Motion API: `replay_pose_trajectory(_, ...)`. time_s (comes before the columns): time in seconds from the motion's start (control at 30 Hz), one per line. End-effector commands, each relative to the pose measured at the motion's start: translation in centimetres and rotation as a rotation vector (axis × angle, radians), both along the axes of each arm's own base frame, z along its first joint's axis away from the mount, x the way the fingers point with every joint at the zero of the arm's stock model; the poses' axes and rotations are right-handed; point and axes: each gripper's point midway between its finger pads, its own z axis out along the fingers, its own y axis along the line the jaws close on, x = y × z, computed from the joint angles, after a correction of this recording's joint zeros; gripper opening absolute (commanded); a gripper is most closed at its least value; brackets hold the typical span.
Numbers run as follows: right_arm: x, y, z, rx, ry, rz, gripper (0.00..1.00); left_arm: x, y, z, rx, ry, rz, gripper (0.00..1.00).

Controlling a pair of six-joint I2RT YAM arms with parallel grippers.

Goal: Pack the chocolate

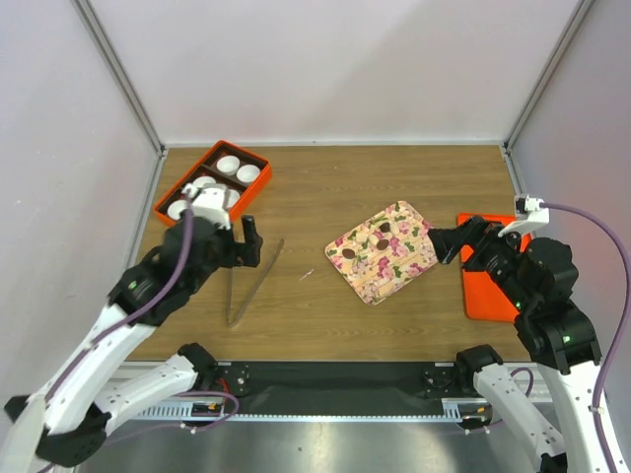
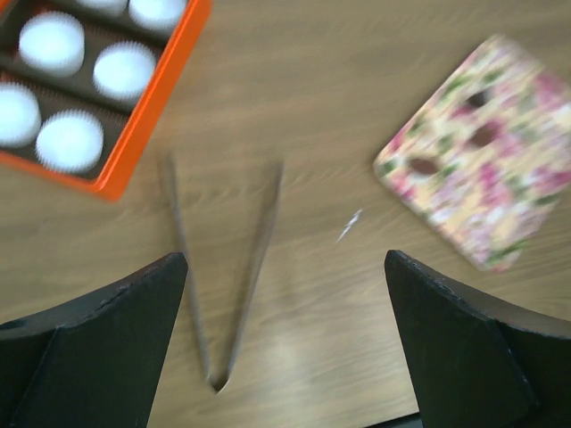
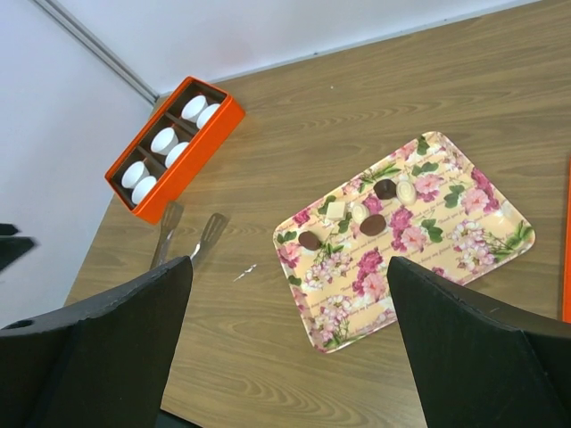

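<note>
1. Wood-grain counter point(image 1: 325, 187) forms the floor of a booth closed in by plain white walls point(image 1: 335, 59), with slanting metal posts point(image 1: 120, 74) at the back corners.
2. At back left an orange rectangular box point(image 3: 198, 162) holds white paper cups point(image 1: 229, 164) in dark compartments.
3. Thin metal tongs point(image 1: 258, 281) lie flat near the box, spread in a V. A small white scrap point(image 1: 307, 275) lies between them and the tray.
4. Right of centre a pink-flowered rectangular tray point(image 1: 370, 276) sits askew. Small dark brown chocolate pieces point(image 3: 373, 224) lie on it, apart from one another, with paler pieces among them.
5. A flat orange panel point(image 1: 481, 299) lies at the right edge, partly under the right arm.
6. The left tool point(image 2: 285, 263) hangs above the tongs, jaws wide apart, holding nothing.
7. The right tool point(image 3: 287, 259) hovers by the tray's right side, jaws wide apart, holding nothing.
</note>
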Motion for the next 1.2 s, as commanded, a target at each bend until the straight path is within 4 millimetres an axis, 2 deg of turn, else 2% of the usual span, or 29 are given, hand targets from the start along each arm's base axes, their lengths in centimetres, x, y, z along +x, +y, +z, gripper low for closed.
replay_pose_trajectory(0.0,0.1,0.2,0.7,-0.003,-0.057,0.018,1.0,0.1,2.0,-5.0,0.149,0.166,0.068,1.0)
replay_pose_trajectory(0.03,0.1,0.5,0.7,0.001,-0.064,0.031,1.0,0.6,2.0,-6.1,0.142,0.2,0.074,1.0)
replay_pose_trajectory(0.07,0.1,0.7,0.7,0.003,-0.067,0.044,1.0,0.3,1.1,-8.7,0.14,0.288,0.025,1.0)
replay_pose_trajectory(0.13,0.1,1.1,0.5,0.007,-0.064,0.068,1.0,0.9,0.7,-10.9,0.123,0.352,0.02,1.0)
replay_pose_trajectory(0.17,0.0,1.3,0.5,0.008,-0.071,0.077,1.0,1.0,0.5,-12.9,0.144,0.413,0.016,1.0)
replay_pose_trajectory(0.33,-0.3,2.1,0.2,-0.002,-0.096,0.135,1.0,3.0,1.8,-16.7,0.226,0.521,0.088,1.0)
replay_pose_trajectory(0.43,-0.5,2.5,0.2,0.004,-0.091,0.165,1.0,3.3,2.1,-19.1,0.212,0.613,0.08,1.0)
replay_pose_trajectory(0.5,-0.7,2.8,0.2,0.005,-0.089,0.179,1.0,3.4,2.3,-19.9,0.222,0.641,0.087,1.0)
replay_pose_trajectory(0.63,-1.2,3.0,0.5,0.001,-0.103,0.2,1.0,3.3,4.3,-20.9,0.305,0.681,0.159,1.0)
replay_pose_trajectory(0.97,-1.4,2.8,1.1,-0.023,-0.122,0.189,1.0,2.3,3.5,-24.0,0.274,0.787,0.104,1.0)
replay_pose_trajectory(1.17,-1.5,2.8,1.0,-0.023,-0.115,0.192,1.0,2.1,4.2,-25.9,0.309,0.847,0.109,1.0)
